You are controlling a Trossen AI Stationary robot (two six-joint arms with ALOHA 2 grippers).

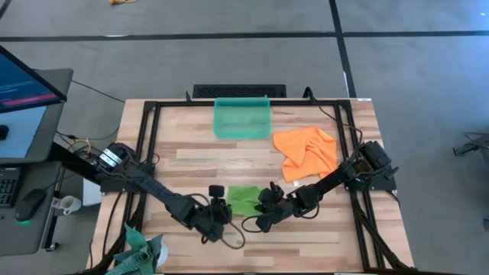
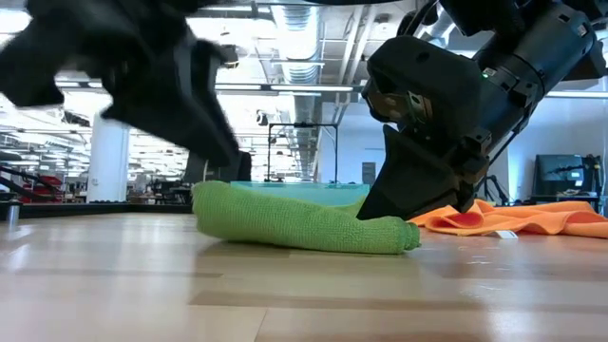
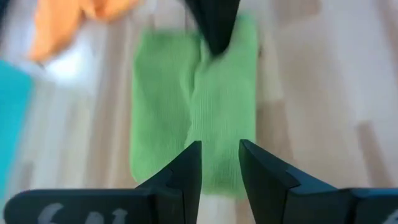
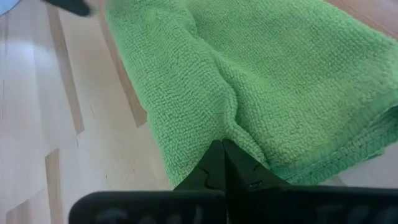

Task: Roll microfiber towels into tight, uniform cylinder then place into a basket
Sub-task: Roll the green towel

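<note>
Setting: robotics lab in open industrial hall | Evidence: ceiling ducts (image 2: 302, 43), strip lights, columns (image 2: 107, 157) | wood table (image 1: 191, 164) on grey floor (image 1: 229, 53) | monitor (image 1: 27, 84) beside the rig

you had a grey floor (image 1: 229, 53) crossed by dark lines around the wooden table (image 1: 199, 153). a monitor (image 1: 23, 84) stood off the table's left edge. beyond it, ceiling lights (image 2: 285, 19) lit a hall with a white column (image 2: 107, 161).
</note>
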